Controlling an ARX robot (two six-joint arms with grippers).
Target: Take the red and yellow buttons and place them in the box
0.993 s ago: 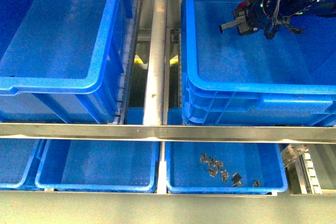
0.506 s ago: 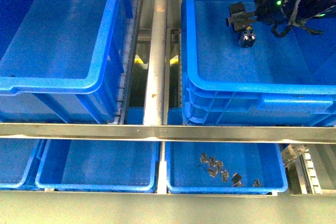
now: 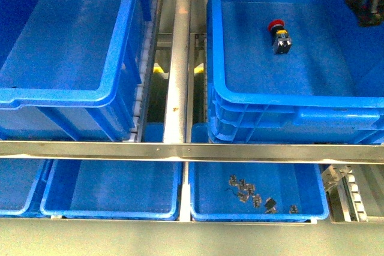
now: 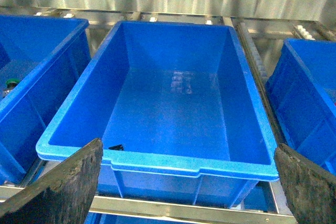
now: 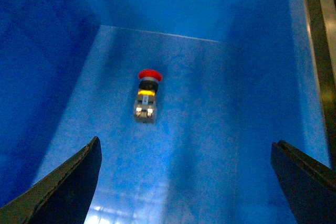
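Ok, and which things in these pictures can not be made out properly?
- Front view: the right arm is cut off by the picture's edge.
- Front view: the small metal parts in the shallow tray are too small to identify.
- Front view: a yellow thing below the crates is mostly hidden by the metal rail.
- Right wrist view: the markings on the red button are blurred.

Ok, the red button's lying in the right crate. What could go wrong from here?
The red button lies on its side on the floor of the box, and its round cap might let it roll if the box is bumped. A look-alike blue crate sits alongside with a small black thing visible in it, so a later button could end up in the wrong one.
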